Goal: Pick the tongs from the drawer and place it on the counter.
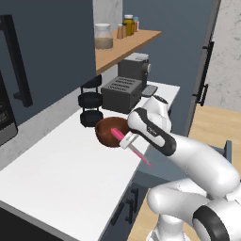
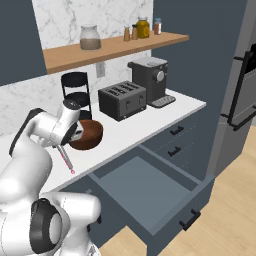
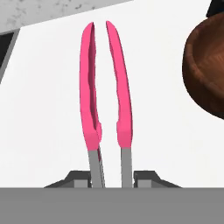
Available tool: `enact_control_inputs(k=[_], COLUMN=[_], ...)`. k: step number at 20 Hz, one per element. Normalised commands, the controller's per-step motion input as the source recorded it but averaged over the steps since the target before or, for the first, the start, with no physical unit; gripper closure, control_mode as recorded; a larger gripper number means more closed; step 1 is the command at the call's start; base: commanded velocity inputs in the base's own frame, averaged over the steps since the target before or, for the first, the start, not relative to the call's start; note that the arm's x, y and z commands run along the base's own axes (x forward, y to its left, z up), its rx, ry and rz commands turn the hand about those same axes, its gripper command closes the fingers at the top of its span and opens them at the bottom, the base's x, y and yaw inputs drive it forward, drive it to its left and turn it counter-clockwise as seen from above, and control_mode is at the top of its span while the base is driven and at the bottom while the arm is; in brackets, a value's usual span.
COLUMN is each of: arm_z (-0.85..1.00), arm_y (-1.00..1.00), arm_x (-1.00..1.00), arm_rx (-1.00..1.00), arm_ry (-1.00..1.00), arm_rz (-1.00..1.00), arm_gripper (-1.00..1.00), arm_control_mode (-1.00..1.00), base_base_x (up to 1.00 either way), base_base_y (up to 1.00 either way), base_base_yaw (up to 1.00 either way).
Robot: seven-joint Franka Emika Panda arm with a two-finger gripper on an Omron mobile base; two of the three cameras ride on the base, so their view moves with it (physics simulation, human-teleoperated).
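The tongs (image 3: 106, 96) are in the gripper (image 3: 111, 177), above the white counter (image 1: 61, 164) near its front edge and just beside the brown bowl (image 2: 87, 134). In the hand view their long axis runs straight away from the hand, with the two pink tips pointing toward the far side of the counter. From the left base view the tongs (image 1: 133, 146) lie tilted, one end over the bowl (image 1: 110, 132) and the other end sticking out past the front edge of the counter. The tongs have two long pink blades, curved and narrow, nearly parallel with a small gap, and each blade continues into a slim grey shaft. The fingers are closed onto these grey shafts, one on each side. The blue-grey drawer (image 2: 165, 200) stands pulled out below the counter.
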Motion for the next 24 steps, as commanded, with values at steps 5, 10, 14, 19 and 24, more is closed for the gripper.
enact_control_inputs(k=[5,10,14,19,24], arm_z=[-0.57,-0.13,-0.44,-0.48,-0.12], arm_y=[1.00,0.82,0.82,0.44,0.13], arm_x=[0.14,0.60,0.56,0.35,0.31], arm_rx=[0.00,-0.13,-0.14,-0.06,-0.01], arm_ry=[0.02,0.09,0.03,0.00,0.00], arm_rz=[-0.29,-0.20,-0.18,-0.12,-0.07], arm_gripper=[1.00,1.00,1.00,1.00,-1.00], arm_control_mode=[-1.00,-1.00,-1.00,-1.00,-1.00], base_base_x=[0.00,0.00,0.00,0.00,0.00], base_base_y=[0.00,0.00,0.00,0.00,0.00], base_base_yaw=[0.00,0.00,0.00,0.00,0.00])
